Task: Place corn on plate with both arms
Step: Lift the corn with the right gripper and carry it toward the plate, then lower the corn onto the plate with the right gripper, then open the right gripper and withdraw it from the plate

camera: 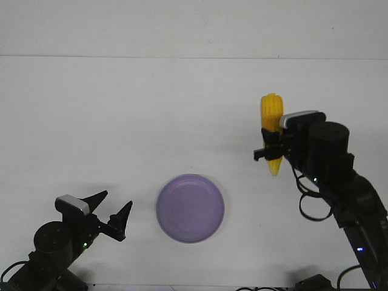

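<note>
Front view: corn (272, 115) within right end effector (270, 147)

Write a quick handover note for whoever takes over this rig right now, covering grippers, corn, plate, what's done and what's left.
Right gripper: jaws shut on the corn, held roughly upright, right of the plate and not over it.
Left gripper: jaws open, empty, left of the plate.
Plate: bare, on the table.
Done: corn grasped.
Left: bring the corn over the plate and set it down.
</note>
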{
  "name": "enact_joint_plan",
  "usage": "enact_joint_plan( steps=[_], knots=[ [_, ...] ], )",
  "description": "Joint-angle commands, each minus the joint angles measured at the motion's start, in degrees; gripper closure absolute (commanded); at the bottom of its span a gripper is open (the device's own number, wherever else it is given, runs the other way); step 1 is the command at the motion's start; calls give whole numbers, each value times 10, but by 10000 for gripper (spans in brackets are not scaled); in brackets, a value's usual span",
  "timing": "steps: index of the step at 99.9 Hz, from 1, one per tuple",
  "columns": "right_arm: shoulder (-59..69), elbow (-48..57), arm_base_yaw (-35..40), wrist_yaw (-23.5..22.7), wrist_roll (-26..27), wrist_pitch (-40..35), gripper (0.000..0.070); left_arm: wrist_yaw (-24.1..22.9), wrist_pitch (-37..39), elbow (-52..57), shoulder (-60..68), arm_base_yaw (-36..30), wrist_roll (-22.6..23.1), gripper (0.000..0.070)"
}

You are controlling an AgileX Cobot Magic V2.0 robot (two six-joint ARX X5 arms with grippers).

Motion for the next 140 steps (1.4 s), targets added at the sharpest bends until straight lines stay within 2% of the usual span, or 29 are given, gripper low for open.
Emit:
enact_joint_plan(
  steps=[1, 12, 34, 51, 80, 85, 95, 99, 113, 125, 132, 140],
  knots=[
    [7, -24, 57, -1, 9, 0, 556, -3, 6, 8, 1, -3, 9, 160],
    [8, -75, 140, 7, 31, 15, 556, -3, 6, 8, 1, -3, 9, 160],
    [68, -186, 278, 27, 85, 135, 556, -3, 6, 8, 1, -3, 9, 160],
    [162, -198, 325, 55, 85, 169, 556, -3, 6, 8, 1, -3, 9, 160],
    [263, -198, 345, 55, 83, 195, 549, -3, 6, 8, 1, -3, 9, 160],
    [267, -198, 348, 55, 84, 196, 499, -3, 6, 8, 1, -3, 9, 160],
    [266, -198, 352, 55, 95, 197, 255, -3, 6, 8, 1, -3, 9, 160],
    [266, -198, 351, 55, 96, 197, 216, -3, 6, 8, 1, -3, 9, 160],
    [243, -193, 350, 55, 94, 187, 213, -3, 6, 8, 1, -3, 9, 160],
    [186, -188, 349, 73, 82, 179, 214, -3, 6, 8, 1, -3, 9, 160],
    [136, -184, 348, 91, 70, 167, 214, -3, 6, 8, 1, -3, 9, 160],
    [68, -181, 347, 132, 48, 151, 214, -3, 7, 8, 1, -3, 9, 160]
  ],
)
